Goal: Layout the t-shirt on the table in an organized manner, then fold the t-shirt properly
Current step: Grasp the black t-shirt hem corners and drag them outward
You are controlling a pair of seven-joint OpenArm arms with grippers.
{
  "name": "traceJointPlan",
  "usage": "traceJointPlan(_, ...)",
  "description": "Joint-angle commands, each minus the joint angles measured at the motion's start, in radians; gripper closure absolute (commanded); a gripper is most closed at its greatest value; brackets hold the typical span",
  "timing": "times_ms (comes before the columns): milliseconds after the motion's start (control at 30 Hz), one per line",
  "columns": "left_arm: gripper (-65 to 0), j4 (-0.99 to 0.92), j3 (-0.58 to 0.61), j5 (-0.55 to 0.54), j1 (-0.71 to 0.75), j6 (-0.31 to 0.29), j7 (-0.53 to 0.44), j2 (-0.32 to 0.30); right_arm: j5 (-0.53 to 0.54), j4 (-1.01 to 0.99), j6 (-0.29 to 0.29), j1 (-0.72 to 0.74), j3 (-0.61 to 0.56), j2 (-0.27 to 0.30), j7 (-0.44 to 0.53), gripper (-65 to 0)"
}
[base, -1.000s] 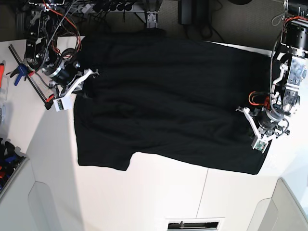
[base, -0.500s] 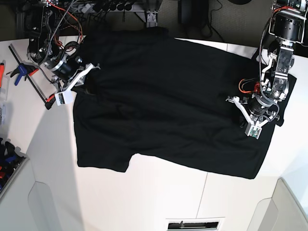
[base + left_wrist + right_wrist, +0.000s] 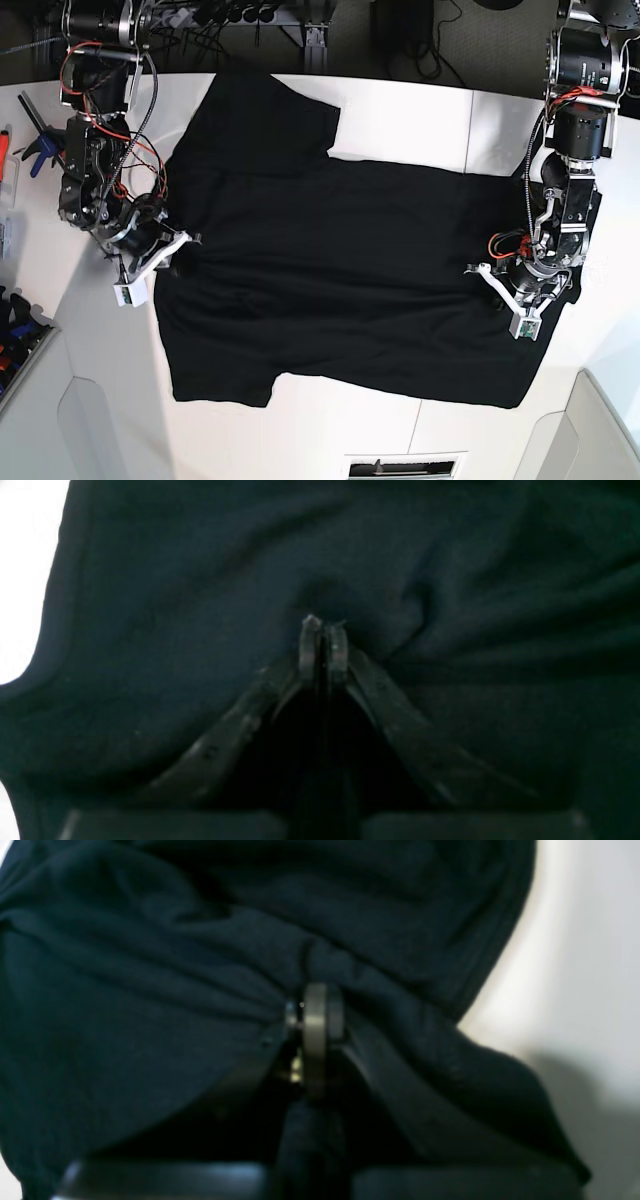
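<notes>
**Surroundings, base view**

I see a blue clamp (image 3: 42, 148) near the left edge beside a dark rail (image 3: 33, 112). An orange tool (image 3: 3, 146) lies at the far left. A bin (image 3: 18, 338) sits lower left. Cables (image 3: 215, 14) run along the top.

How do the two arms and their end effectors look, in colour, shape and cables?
Both arms are black with silver metal parts and loose red and black wires. The left end effector and the right end effector have white angular bodies; up close, the dark tapered fingers end in narrow tips.
</notes>
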Motion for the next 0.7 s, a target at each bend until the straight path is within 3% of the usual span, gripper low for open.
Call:
traceJointPlan(0, -2.7, -0.005, -0.001, 0.013, -0.026, 0.005, 0.032, -0.012, -0.003, 0.003, -0.005, 0.042, 0.004, 0.013, 0.01, 0.0)
traceJointPlan(133, -2.7, -0.002, -0.001, 0.005, -0.051, -0.002, 0.071, -0.023, -0.001, 0.008, -0.005, 0.097, 0.004, 0.014, -0.001, 0.0)
traceJointPlan(267, -3.6, 0.104, -0.001, -0.058, -0.008, -0.075, 0.084, -0.066, 0.034, 0.098, -0.005, 0.089, 0.005, 0.014, -0.051, 0.0)
traceJointPlan(433, -3.5, 0.34, -0.001, -0.115, 0.147, -0.074, 0.09, -0.176, 0.087, 0.271, -0.005, 0.009, 0.014, 0.014, -0.153, 0.0)
traceJointPlan(533, -3.5, 0.436, -0.001, -0.114, 0.229, -0.072, 0.091, -0.229, 0.13, 0.33, -0.005, -0.06, 0.014, 0.014, -0.154, 0.0)
traceJointPlan(667, -3.6, 0.491, -0.005, -0.113, 0.319, -0.012, 0.091, -0.282, 0.19, 0.431, 0.005, -0.204, 0.014, 0.013, -0.156, 0.0)
